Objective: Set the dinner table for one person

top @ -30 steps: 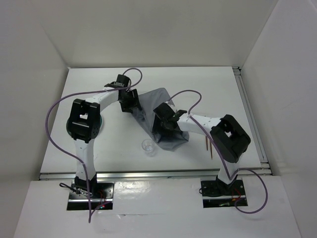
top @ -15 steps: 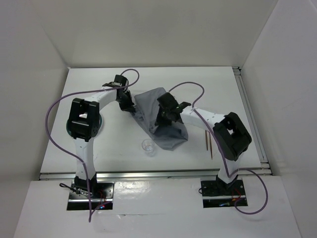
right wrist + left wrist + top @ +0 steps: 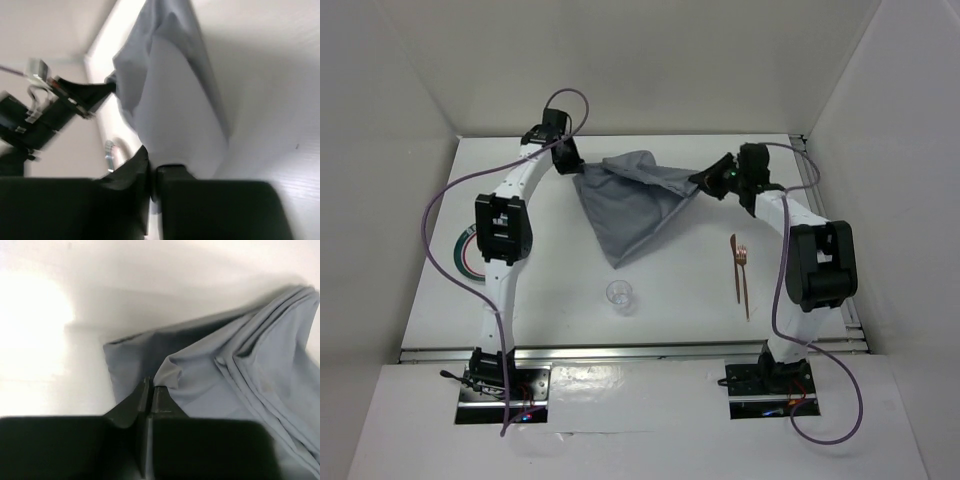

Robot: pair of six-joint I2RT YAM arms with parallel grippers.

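A grey cloth mat [image 3: 632,205] is stretched between both grippers over the far half of the white dinner table [image 3: 540,300], its loose lower corner drooping toward the middle. My left gripper [image 3: 573,166] is shut on the mat's left corner, and in the left wrist view the left gripper [image 3: 151,385] pinches a fold of the mat [image 3: 240,385]. My right gripper [image 3: 706,184] is shut on the right corner. The right wrist view shows the right gripper [image 3: 152,162] clamped on the mat's [image 3: 175,115] edge, with the left gripper [image 3: 85,97] across from it.
A clear plastic cup [image 3: 620,295] stands near the front middle. Copper-coloured cutlery, a fork [image 3: 740,254] among it, lies to the right. A green-rimmed plate [image 3: 467,252] sits at the left, half hidden by the left arm. A metal rail [image 3: 630,350] runs along the front edge.
Both grippers shut on the crumpled mat, rose and moved apart toward the far side, spreading it out. The right arm swung away, uncovering the cutlery.
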